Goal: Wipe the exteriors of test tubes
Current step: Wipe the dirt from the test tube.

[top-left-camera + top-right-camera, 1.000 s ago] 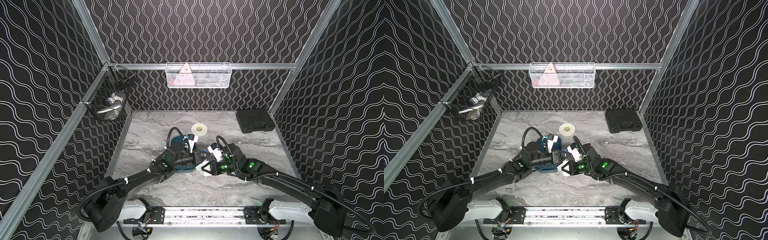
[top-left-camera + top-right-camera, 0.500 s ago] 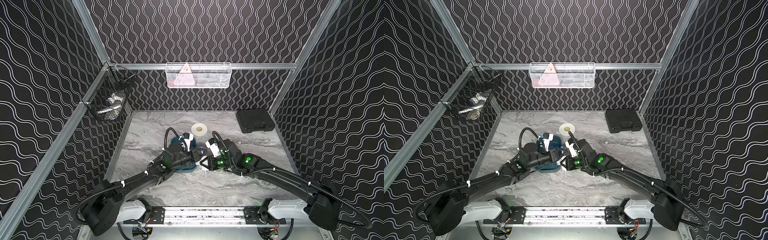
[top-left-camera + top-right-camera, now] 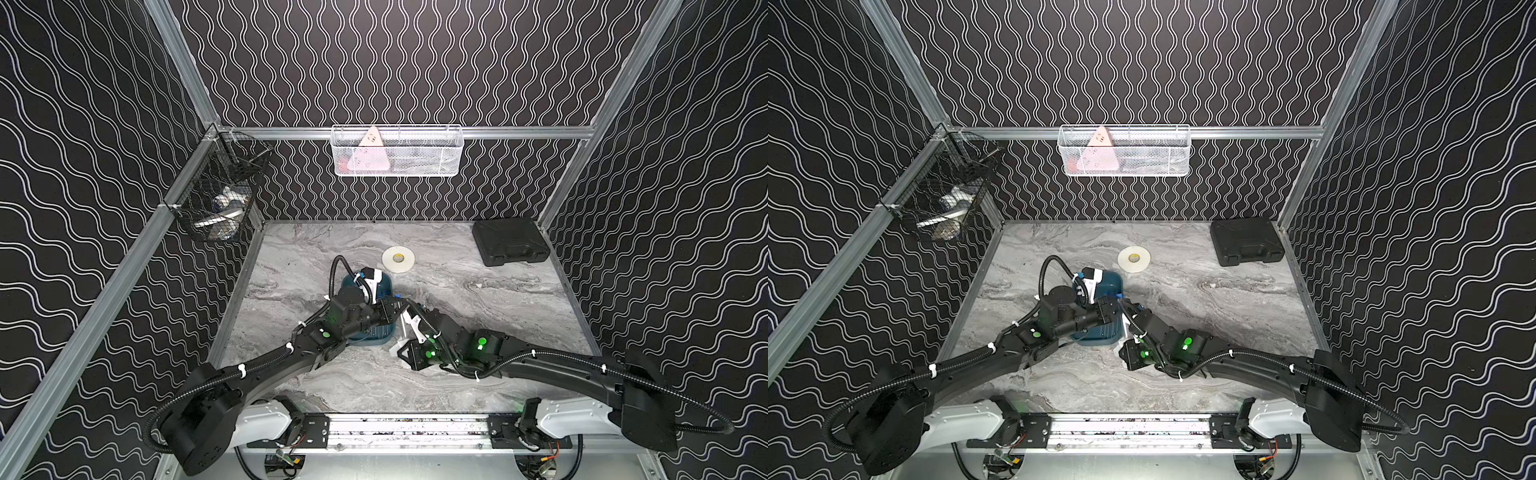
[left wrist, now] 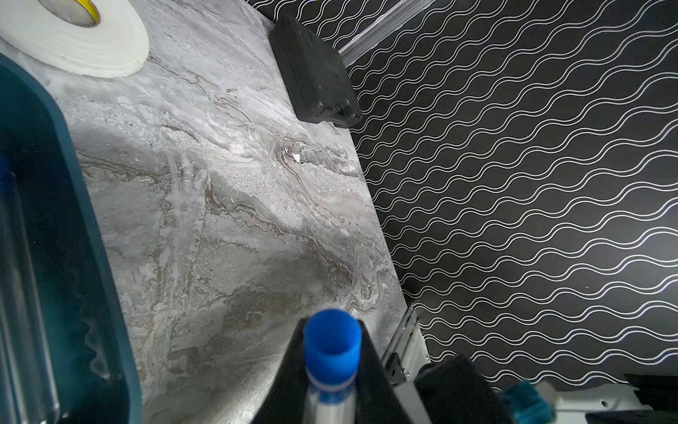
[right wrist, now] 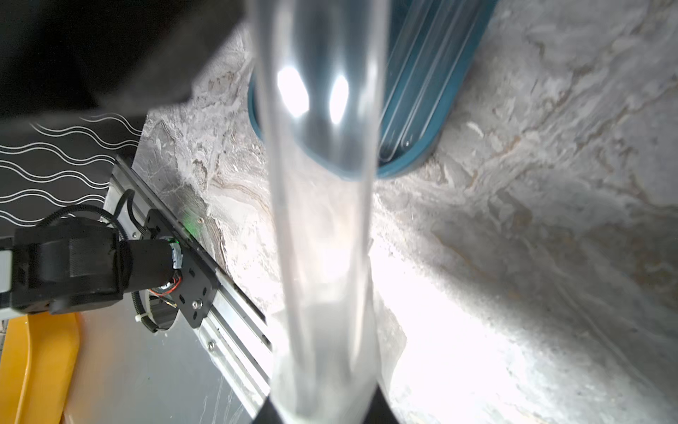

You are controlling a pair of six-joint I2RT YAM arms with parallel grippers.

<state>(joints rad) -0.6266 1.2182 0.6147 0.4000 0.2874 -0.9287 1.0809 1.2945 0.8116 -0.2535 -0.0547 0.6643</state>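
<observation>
I see the marble surface (image 3: 457, 291) with both arms meeting left of centre, at the right edge of the teal tray (image 3: 376, 336). Black case (image 3: 510, 242) sits far right. Tape roll (image 3: 398, 259) lies near the tray's far-right corner, not touching it.

Left gripper (image 3: 394, 310) reaches in over the tray. Its jaws are clenched on one test tube (image 5: 323, 220) just below the cap, holding it off the surface, capped end far, glass running toward the near side.

Right gripper (image 5: 326, 416) is at the tube's near end, jaws clenched on a white tissue (image 5: 387, 341) wrapped round the glass.

Spare tubes (image 5: 407, 110) lie lengthwise in the tray. Blue cap (image 4: 332, 345) pokes out past the left jaws.
</observation>
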